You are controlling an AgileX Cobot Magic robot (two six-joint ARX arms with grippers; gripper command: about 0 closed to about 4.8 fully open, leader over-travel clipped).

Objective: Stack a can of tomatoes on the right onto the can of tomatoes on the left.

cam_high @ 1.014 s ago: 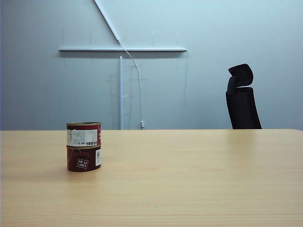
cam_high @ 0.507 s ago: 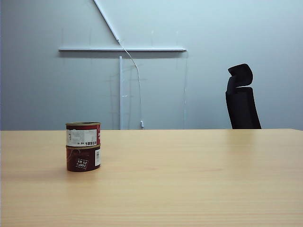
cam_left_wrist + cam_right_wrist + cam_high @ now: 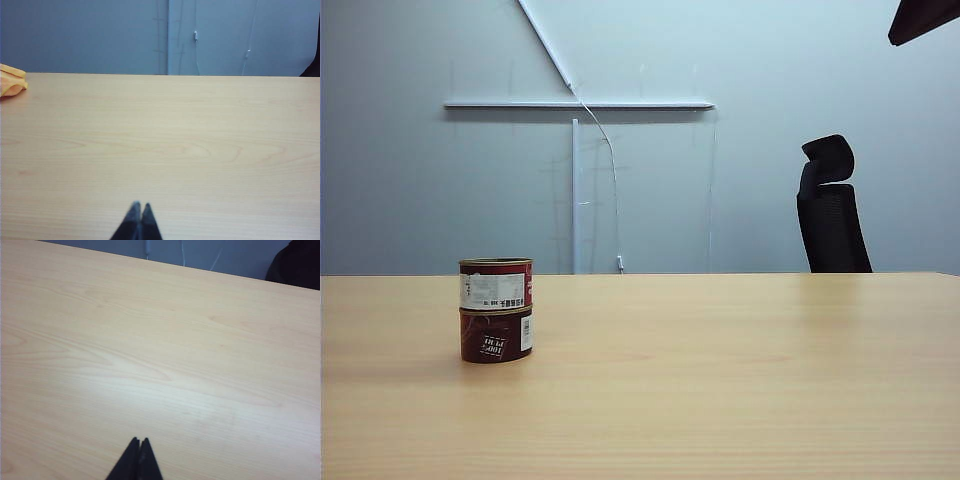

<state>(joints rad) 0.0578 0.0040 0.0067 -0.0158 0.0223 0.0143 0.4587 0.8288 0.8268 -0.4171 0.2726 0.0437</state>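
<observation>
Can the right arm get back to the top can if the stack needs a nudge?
Probably yes. The top can sits on the bottom can with bare table around the stack. The right gripper is shut and empty over bare wood; the left gripper is shut too, away from them.

Exterior view low, level across table [image 3: 720, 400], both wrist views above its wood

Two tomato cans stand stacked on the table's left side: the upper can [image 3: 496, 284], red with a white label, sits upright and squarely on the lower can [image 3: 497, 336], dark red with a small white label.
</observation>
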